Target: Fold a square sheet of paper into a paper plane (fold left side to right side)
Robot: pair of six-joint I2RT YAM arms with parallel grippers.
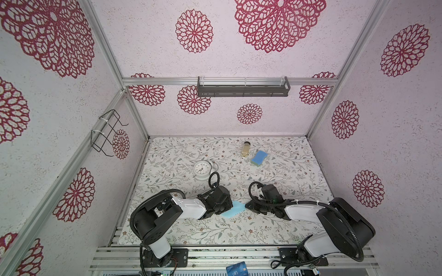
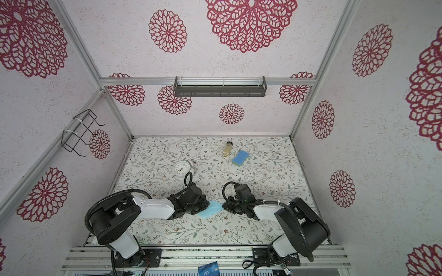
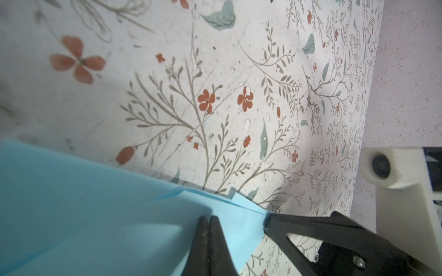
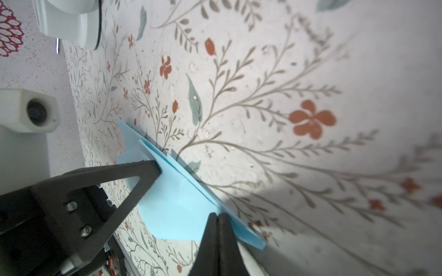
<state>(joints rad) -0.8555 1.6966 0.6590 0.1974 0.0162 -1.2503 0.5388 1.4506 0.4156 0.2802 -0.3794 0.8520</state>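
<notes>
Paper plane (image 1: pixel 233 210) lies on the desk (image 1: pixel 287 181), with both pairs of fingers pressed together on it.
In both top views the light blue plane (image 2: pixel 210 209) is at the front middle of the desk, between the left arm (image 1: pixel 189 208) and the right arm (image 1: pixel 299 211), well apart from the white clock (image 1: pixel 202 169). In the left wrist view the left gripper (image 3: pixel 208 218) has no gap between its fingers, and their tips touch the paper near its layered edge. The right gripper (image 3: pixel 267 221) touches the paper's end. In the right wrist view the right gripper (image 4: pixel 218 215) is also closed tight, with its tips on the paper.
</notes>
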